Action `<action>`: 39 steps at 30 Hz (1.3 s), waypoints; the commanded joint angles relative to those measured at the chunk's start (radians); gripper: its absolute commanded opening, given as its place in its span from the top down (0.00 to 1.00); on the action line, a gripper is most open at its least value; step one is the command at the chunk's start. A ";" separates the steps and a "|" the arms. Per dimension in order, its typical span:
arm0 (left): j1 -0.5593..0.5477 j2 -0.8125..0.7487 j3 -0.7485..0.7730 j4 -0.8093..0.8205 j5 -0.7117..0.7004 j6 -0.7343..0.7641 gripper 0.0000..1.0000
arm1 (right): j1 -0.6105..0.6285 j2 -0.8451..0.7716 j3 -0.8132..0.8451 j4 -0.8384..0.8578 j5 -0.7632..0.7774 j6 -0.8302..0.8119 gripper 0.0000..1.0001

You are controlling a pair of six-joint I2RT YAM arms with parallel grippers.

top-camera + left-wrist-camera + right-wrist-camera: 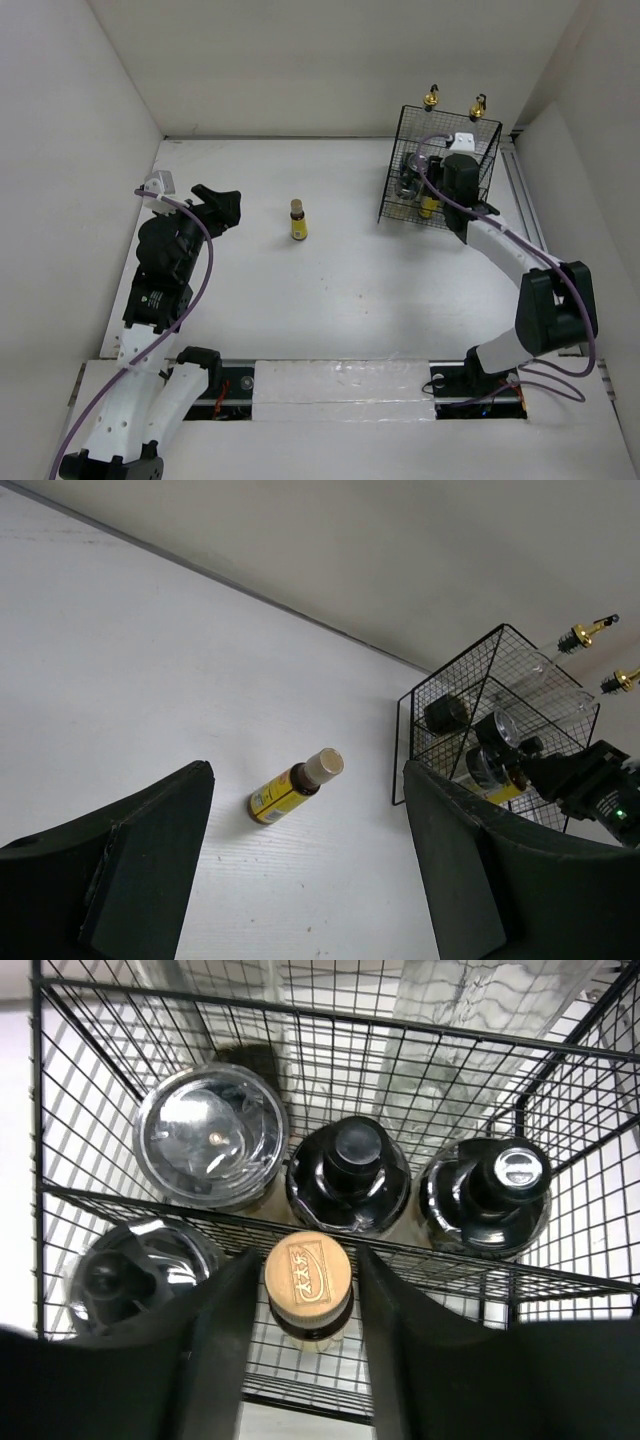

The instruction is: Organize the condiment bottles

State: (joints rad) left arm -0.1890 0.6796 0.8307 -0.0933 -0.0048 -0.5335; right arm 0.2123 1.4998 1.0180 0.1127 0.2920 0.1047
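One small yellow brown-capped bottle (298, 222) stands alone mid-table; it also shows in the left wrist view (285, 792). My left gripper (222, 205) is open and empty, left of it and apart (308, 772). The black wire basket (400, 200) at the back right holds two tall clear bottles with gold pourers (431, 97) (478, 103), several dark-lidded shaker jars (348, 1175) (487, 1195) (130, 1275) and a second yellow bottle (308, 1278). My right gripper (305, 1260) reaches down into the basket; its jaws straddle that bottle's cap with slim gaps on both sides.
White walls close in the table on the left, back and right. The basket (480, 680) stands near the right wall, with a metal rail (520, 190) beside it. My right arm's cable loops over the basket's front edge.
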 commanded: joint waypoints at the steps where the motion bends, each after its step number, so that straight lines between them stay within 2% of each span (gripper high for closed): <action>1: -0.004 -0.003 -0.005 0.055 0.006 0.003 0.27 | 0.012 -0.053 0.004 0.077 0.024 0.006 0.47; 5: -0.004 -0.003 -0.005 0.055 0.006 0.003 0.27 | 0.012 -0.127 0.013 0.036 0.035 0.006 0.38; 7: -0.004 -0.003 -0.005 0.055 0.006 0.003 0.27 | 0.012 -0.163 0.027 0.022 0.035 -0.008 0.38; 9: -0.004 -0.014 -0.005 0.055 -0.009 0.003 0.27 | 0.045 -0.228 0.037 0.010 0.013 -0.033 0.42; 11: -0.004 -0.014 -0.005 0.046 -0.009 0.003 0.27 | 0.076 -0.262 0.048 0.010 -0.023 -0.056 0.52; 12: -0.004 -0.014 0.005 0.046 -0.009 0.003 0.30 | 0.093 -0.272 0.048 0.010 -0.052 -0.056 0.75; 14: -0.004 -0.014 0.005 0.046 -0.009 0.003 0.34 | 0.168 -0.263 0.048 0.022 -0.163 -0.056 0.95; 15: -0.004 -0.014 -0.004 0.046 -0.009 0.003 0.36 | 0.205 -0.241 0.048 0.042 -0.197 -0.056 1.00; 17: -0.004 -0.005 -0.004 0.046 -0.020 0.003 0.43 | 0.339 -0.201 0.031 0.114 -0.264 -0.056 1.00; 18: -0.004 -0.005 -0.004 0.046 -0.020 0.003 0.46 | 0.382 -0.143 0.019 0.140 -0.289 -0.056 1.00; 19: -0.004 -0.005 -0.004 0.046 -0.006 0.003 0.49 | 0.421 -0.107 0.019 0.163 -0.306 -0.065 0.79; 21: -0.004 -0.005 -0.004 0.046 -0.006 0.003 0.50 | 0.507 -0.035 0.054 0.176 -0.333 -0.091 0.54; 22: -0.004 -0.005 -0.004 0.055 -0.006 0.003 0.50 | 0.524 0.023 0.089 0.176 -0.344 -0.121 0.34; 23: -0.004 -0.005 -0.004 0.055 -0.006 0.003 0.50 | 0.539 0.046 0.106 0.176 -0.344 -0.132 0.27; 26: -0.004 -0.005 -0.004 0.055 -0.006 0.003 0.46 | 0.549 0.126 0.171 0.176 -0.367 -0.157 0.15; 32: -0.004 -0.005 -0.004 0.055 -0.001 0.003 0.45 | 0.558 0.301 0.318 0.163 -0.399 -0.166 0.15; 37: -0.004 -0.006 -0.004 0.055 0.002 0.003 0.41 | 0.558 0.437 0.419 0.153 -0.421 -0.146 0.23; 39: -0.004 -0.017 -0.004 0.055 0.002 0.003 0.40 | 0.569 0.493 0.456 0.153 -0.421 -0.146 0.35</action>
State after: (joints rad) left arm -0.1890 0.6762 0.8307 -0.0933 -0.0113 -0.5350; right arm 0.7731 1.9335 1.4151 0.2382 -0.1028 -0.0479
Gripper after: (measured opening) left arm 0.597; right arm 0.680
